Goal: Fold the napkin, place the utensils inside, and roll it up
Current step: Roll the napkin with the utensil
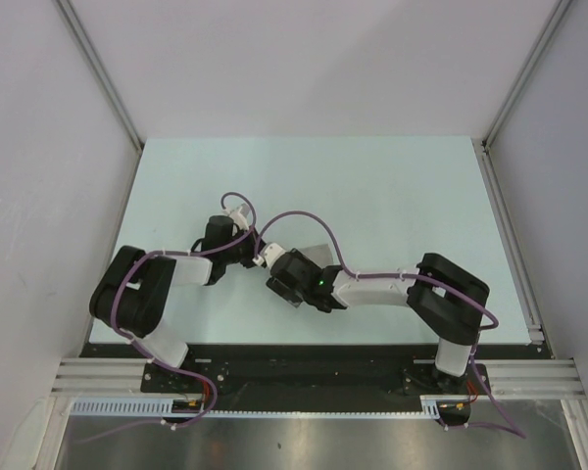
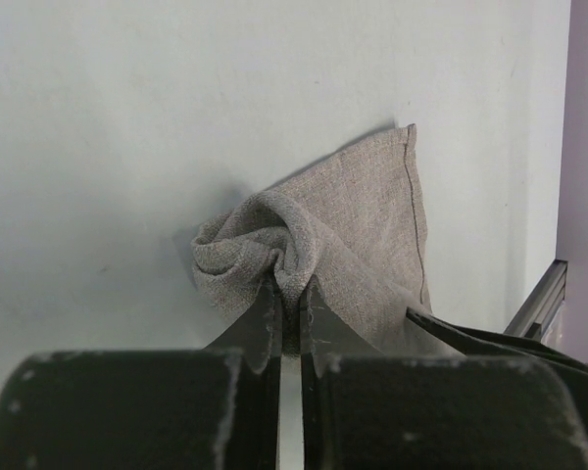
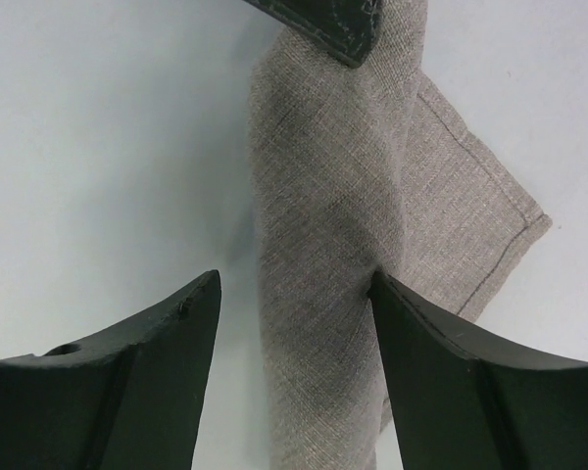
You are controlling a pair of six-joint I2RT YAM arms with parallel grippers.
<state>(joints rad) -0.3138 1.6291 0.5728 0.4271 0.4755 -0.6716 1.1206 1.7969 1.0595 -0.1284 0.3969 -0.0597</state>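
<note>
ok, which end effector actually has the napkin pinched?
The left end effector: shut on a bunched fold of the napkin. The right end effector is open, straddling it.

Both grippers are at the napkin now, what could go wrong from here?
The left gripper is shut on a bunched wad of the napkin, so a pull would likely drag creases along rather than make a clean fold. The right gripper is open astride the cloth, one finger touching it; closing may catch several layers. The two grippers sit very close, so they might bump.

Black-white arms (image 1: 171, 269); purple cables (image 1: 304, 213); left hand (image 2: 289, 304), right hand (image 3: 294, 284) dark.
</note>
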